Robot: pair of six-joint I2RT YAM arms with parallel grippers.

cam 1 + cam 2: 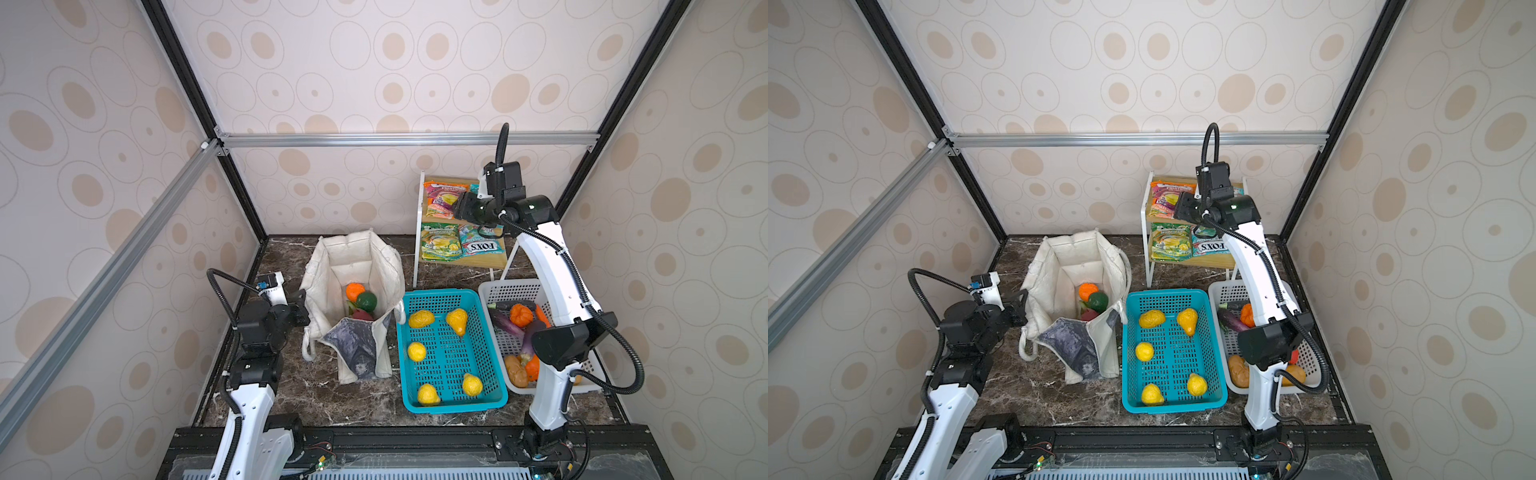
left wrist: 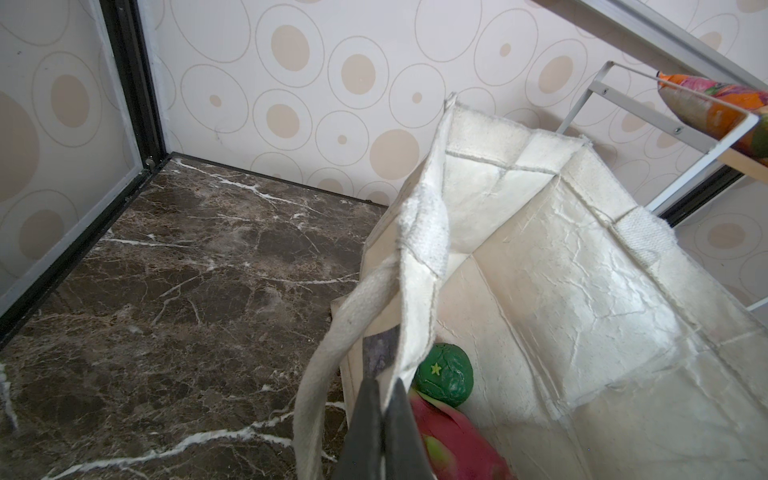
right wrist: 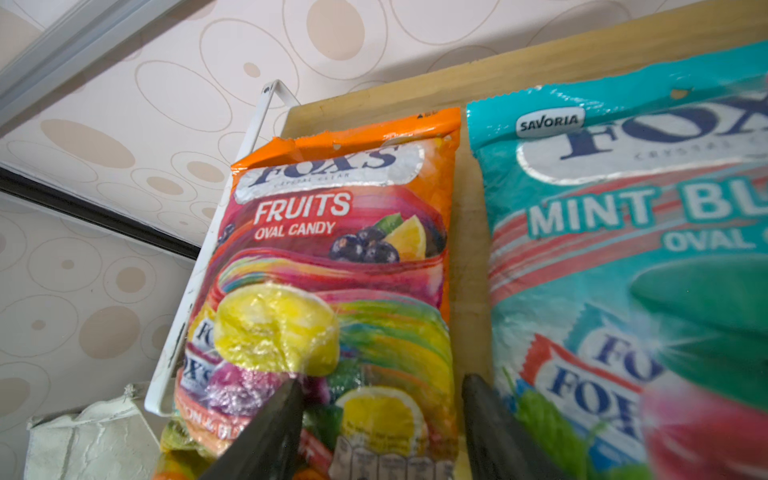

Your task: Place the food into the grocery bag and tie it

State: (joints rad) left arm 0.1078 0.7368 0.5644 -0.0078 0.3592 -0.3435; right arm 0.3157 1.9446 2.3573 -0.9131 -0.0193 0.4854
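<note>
- My left gripper (image 1: 305, 311) touches the grocery bag (image 1: 357, 257) on its 9 o'clock side.
- The bag stands open. Inside lie an orange (image 1: 354, 291), a dark green fruit (image 1: 366, 301) and a pink dragon fruit (image 1: 362, 316).
- My right gripper (image 1: 457, 206) is at the orange candy packet (image 1: 440, 199) on the shelf (image 1: 484, 261), at 1 o'clock from the bag.
- The teal basket (image 1: 455, 405) with yellow fruits (image 1: 421, 319) sits at 3 o'clock from the bag.

Teal basket (image 1: 449, 357): perforated plastic, set on the tabletop just beside the white basket.
White basket (image 1: 509, 293): perforated plastic, set at the right edge and partly hidden in both top views.
Shelf (image 1: 484, 261): wooden boards in a white metal frame, stood against the back wall.
Tabletop (image 1: 316, 395): dark brown marble, veined in white.
Walls (image 1: 374, 62): papered with beige ovals and rings.
Frame (image 1: 407, 139): silver and black bars, seen along the corners.
</note>
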